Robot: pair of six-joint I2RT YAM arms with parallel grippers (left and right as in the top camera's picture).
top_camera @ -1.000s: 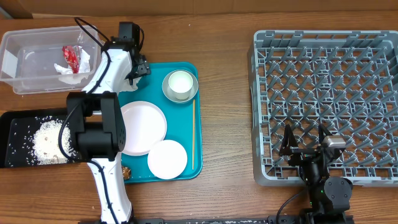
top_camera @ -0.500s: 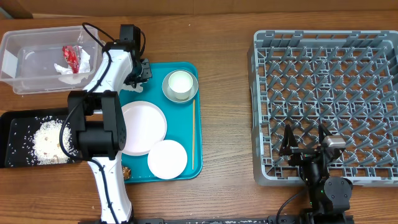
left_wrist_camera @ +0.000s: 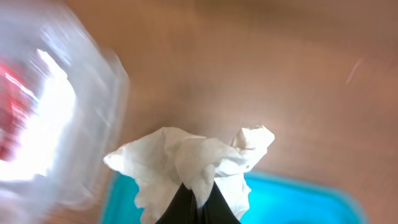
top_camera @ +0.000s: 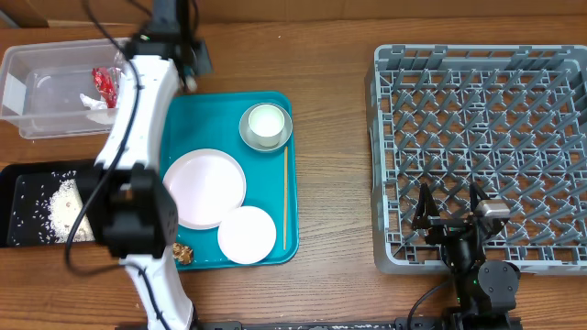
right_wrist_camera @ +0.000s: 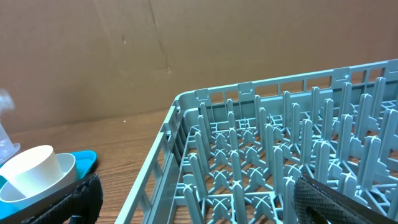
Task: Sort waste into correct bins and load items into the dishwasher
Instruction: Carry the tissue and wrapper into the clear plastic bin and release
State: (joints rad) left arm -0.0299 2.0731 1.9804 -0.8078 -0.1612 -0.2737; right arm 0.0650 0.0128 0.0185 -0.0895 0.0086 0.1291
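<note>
My left gripper (left_wrist_camera: 198,194) is shut on a crumpled white paper napkin (left_wrist_camera: 186,155) and holds it in the air. It hangs between the clear tub (left_wrist_camera: 56,124) and the teal tray (left_wrist_camera: 292,199). Seen from overhead, the left gripper (top_camera: 188,66) is beside the right end of the clear tub (top_camera: 23,101), which holds a red-and-white wrapper (top_camera: 104,82) and another white napkin (top_camera: 96,103). The black tray (top_camera: 16,188) holds rice (top_camera: 57,206). My right gripper (top_camera: 449,215) stands open over the near edge of the dish rack (top_camera: 481,137), with nothing between its fingers.
The teal tray (top_camera: 275,165) carries a plate (top_camera: 209,188), a small bowl (top_camera: 247,234), a white cup (top_camera: 266,124) inside a grey-rimmed bowl (top_camera: 246,136), a thin wooden stick (top_camera: 284,197) and a brown food lump (top_camera: 183,252). Bare wood lies between tray and rack.
The left gripper closed on the napkin at the teal tray's back left corner, then lifted it up and back toward the clear tub. The right arm has not moved.
</note>
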